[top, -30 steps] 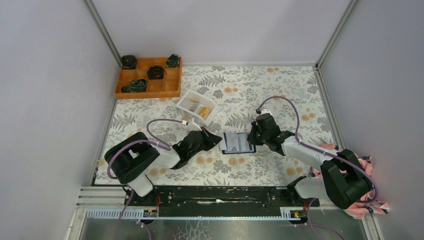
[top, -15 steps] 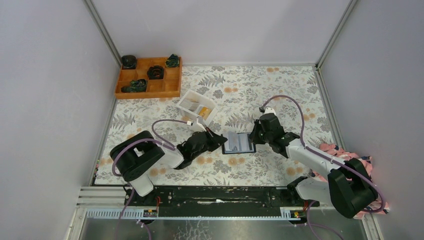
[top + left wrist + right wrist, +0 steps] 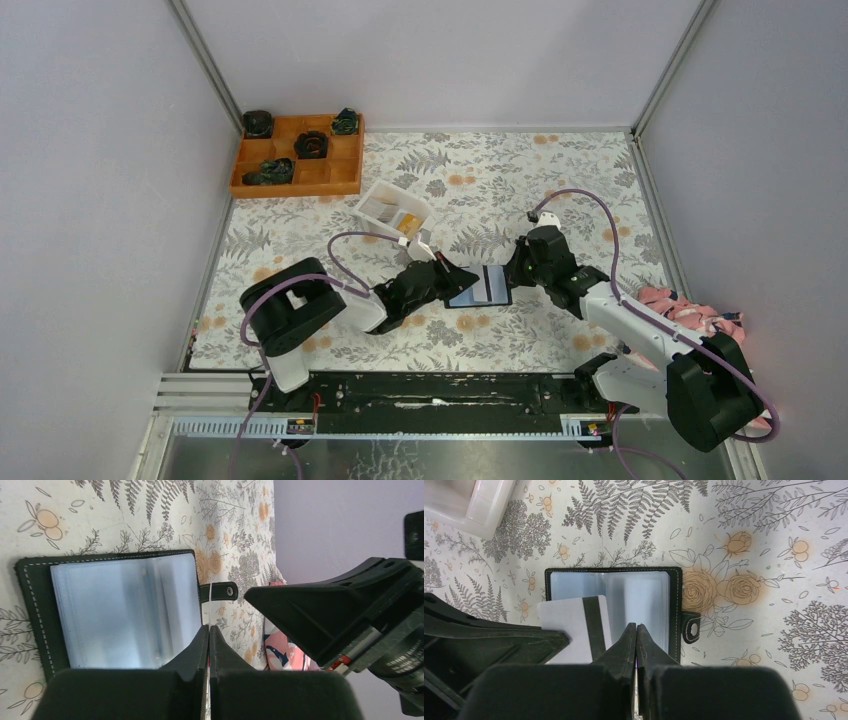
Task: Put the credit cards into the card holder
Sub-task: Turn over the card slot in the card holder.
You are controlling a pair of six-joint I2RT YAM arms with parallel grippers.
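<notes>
Left gripper (image 3: 456,279), pinching a whitish-grey dark-striped plastic card (image 3: 574,625), has advanced from nine o'clock over the open black leather card holder (image 3: 636,592), so insertion looks imminent; right gripper (image 3: 636,628), fingers pressed together, waits at three o'clock.

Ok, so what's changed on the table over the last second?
The left gripper, shut on a whitish credit card, moved right and brought it over the open card holder. The right gripper stayed at the holder's right edge while its elbow swung right. Holder, white tray and orange box did not move.

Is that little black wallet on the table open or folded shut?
Open. The wallet lies spread flat, pale inner sleeves facing up, clasp tab unfastened at its side.
</notes>
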